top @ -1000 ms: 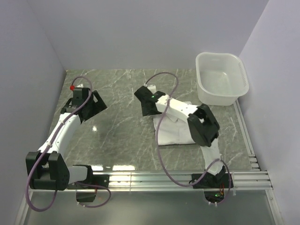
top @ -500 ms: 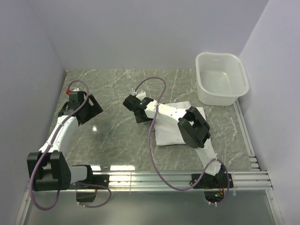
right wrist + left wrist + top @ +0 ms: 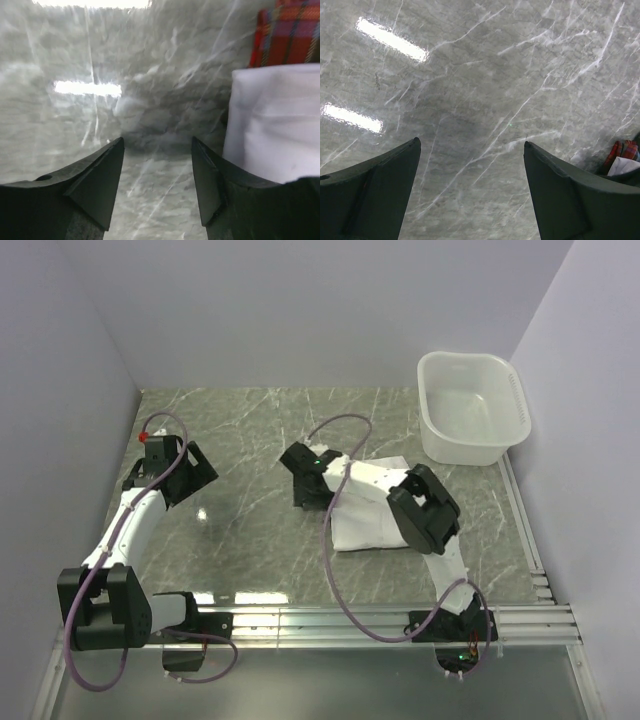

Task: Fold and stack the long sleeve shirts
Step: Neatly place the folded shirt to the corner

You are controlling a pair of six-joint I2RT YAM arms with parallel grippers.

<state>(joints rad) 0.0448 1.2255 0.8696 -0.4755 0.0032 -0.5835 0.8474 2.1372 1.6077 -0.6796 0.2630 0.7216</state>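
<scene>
Left side first: the left gripper (image 3: 471, 145) hangs over bare marble table (image 3: 250, 430) at about 9 o'clock on the tabletop, jaws spread wide, nothing between them. Against a second ago it has pulled a little toward the left wall, and over the last half second it has scarcely shifted. Toward the middle, the right gripper (image 3: 157, 141) sits just left of centre, jaws partly apart and empty, only marble showing in the gap. A second ago it stood nearer the back of the table, at the shirt's far left corner; it then swung out to the left and has now come part of the way back toward the cloth. The white shirt (image 3: 365, 530) lies folded flat just right of centre, at about 4 o'clock from the table's middle, with the right arm reaching across it; it lies where it did before. From the right wrist, its edge fills the 3 o'clock side just beside the right finger, whether touching I cannot tell. The plaid shirt (image 3: 287, 35) shows at 1 o'clock there, just beyond the white one. Far right, the white basin (image 3: 465, 445) stands at 2 o'clock, unmoved.
</scene>
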